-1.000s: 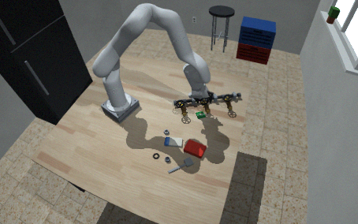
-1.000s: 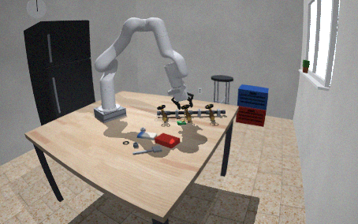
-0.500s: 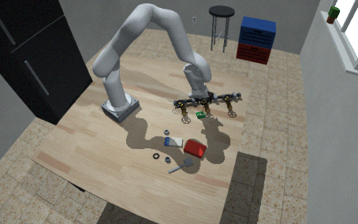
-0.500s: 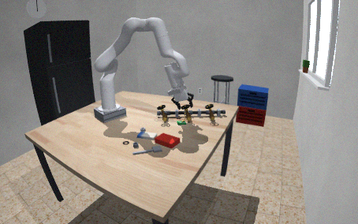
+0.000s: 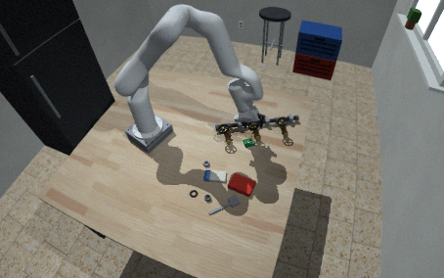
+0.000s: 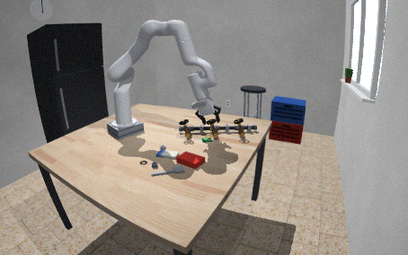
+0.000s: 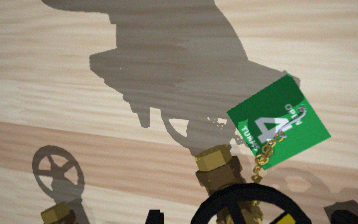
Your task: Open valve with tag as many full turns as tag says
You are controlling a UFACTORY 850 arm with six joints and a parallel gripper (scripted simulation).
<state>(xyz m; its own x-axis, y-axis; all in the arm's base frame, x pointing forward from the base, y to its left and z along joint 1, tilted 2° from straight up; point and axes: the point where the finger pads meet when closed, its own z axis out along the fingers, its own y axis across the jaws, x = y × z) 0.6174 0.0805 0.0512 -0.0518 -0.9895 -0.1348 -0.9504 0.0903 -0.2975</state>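
A pipe manifold [image 5: 256,131] with three brass valves lies on the wooden table. The left valve [image 5: 226,129], middle valve [image 5: 254,126] and right valve [image 5: 284,122] stand in a row. A green tag [image 7: 278,121] reading "4 TURNS" lies flat beside the middle valve, and a gold chain [image 7: 265,152] links it to that valve. The middle valve's black handwheel [image 7: 247,205] sits at the bottom of the wrist view. My gripper [image 6: 208,118] is open and empty, directly above this handwheel with a finger on either side. The tag also shows in the top view [image 5: 248,142].
A red block [image 5: 242,184], a blue and white object [image 5: 214,175], a black ring [image 5: 194,194], two small nuts [image 5: 206,163] and a blue scraper [image 5: 225,205] lie on the table nearer the front. My arm's base [image 5: 149,133] stands to the left.
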